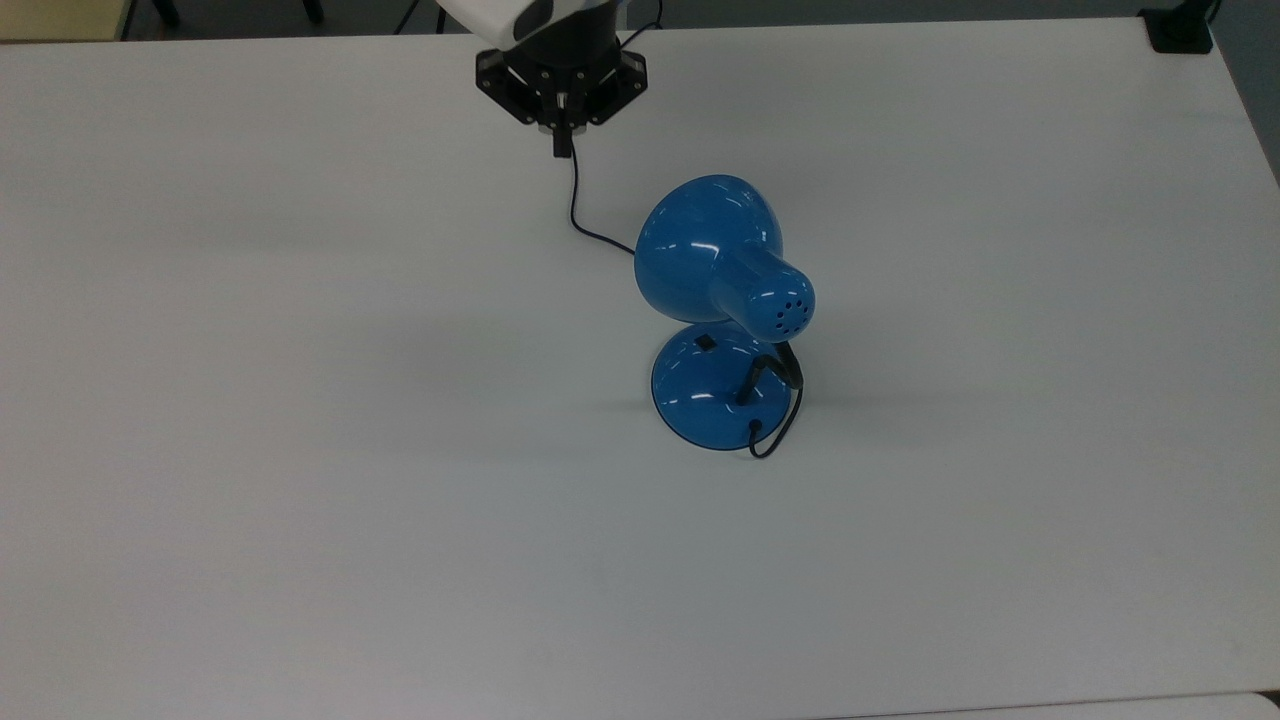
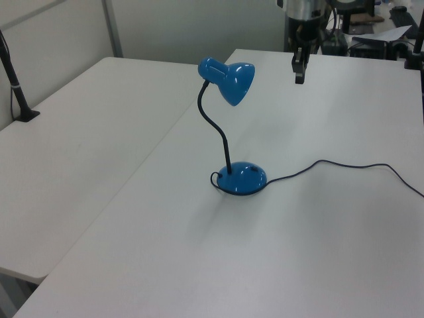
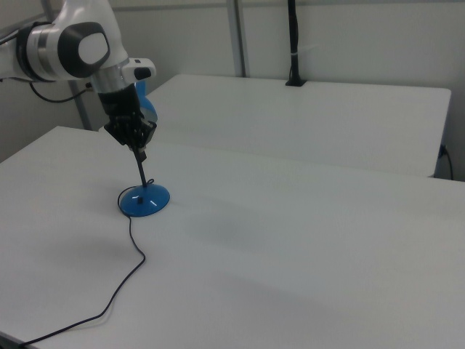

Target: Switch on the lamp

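Observation:
The blue lamp (image 1: 710, 250) stands near the table's middle, its bell shade tilted over a round base (image 1: 705, 395) that carries a small black switch (image 1: 706, 342). In the left view the lamp (image 2: 232, 79) rises on a curved black neck from its base (image 2: 242, 177). My gripper (image 1: 562, 148) hangs above the table toward the top view's upper left of the shade, apart from it, fingers shut on nothing. In the left view the gripper (image 2: 299, 74) hovers to the right of the shade. In the right view the gripper (image 3: 142, 153) overlaps the lamp's neck above the base (image 3: 144, 200).
A thin black cord (image 1: 575, 205) runs from the lamp under my gripper to the table's far edge; it snakes across the table (image 2: 344, 165) in the left view. A second white table (image 2: 79, 139) adjoins. A black clamp (image 1: 1178, 30) sits at the top view's upper right corner.

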You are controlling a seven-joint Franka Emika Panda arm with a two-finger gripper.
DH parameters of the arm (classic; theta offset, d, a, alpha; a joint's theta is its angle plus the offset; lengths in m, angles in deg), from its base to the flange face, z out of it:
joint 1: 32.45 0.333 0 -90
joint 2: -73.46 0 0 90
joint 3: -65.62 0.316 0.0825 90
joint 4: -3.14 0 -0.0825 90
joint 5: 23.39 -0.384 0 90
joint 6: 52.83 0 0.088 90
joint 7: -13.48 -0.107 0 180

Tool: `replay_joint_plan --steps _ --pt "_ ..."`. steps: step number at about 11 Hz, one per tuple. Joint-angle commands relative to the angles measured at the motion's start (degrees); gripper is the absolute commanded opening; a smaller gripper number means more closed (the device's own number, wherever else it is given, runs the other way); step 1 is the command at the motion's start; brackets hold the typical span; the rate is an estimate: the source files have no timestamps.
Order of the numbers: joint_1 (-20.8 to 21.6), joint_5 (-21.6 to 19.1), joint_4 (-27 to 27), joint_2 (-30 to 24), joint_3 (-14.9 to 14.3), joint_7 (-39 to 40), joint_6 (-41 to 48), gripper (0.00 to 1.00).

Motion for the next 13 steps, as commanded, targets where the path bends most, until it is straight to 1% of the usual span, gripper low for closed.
replay_joint_plan --steps 1,3,5,7,8,10,13 --pt "2.7 -0.1 -5.9 -0.1 -0.5 0.3 -8.8 0.0" --pt "3.3 -0.1 -5.8 2.1 -0.5 0.3 -10.4 0.0" --pt "3.3 -0.1 -6.7 3.1 -0.5 0.3 -14.5 0.0" --pt "3.5 -0.1 -6.9 4.4 -0.4 0.3 -16.4 0.0" --pt "4.6 -0.1 -7.4 5.0 -0.3 0.3 -18.2 0.0" --pt "5.3 -0.1 -7.6 7.3 -0.3 0.3 -21.9 0.0" --pt "6.0 0.2 -9.0 8.5 0.0 0.6 -24.2 0.0"
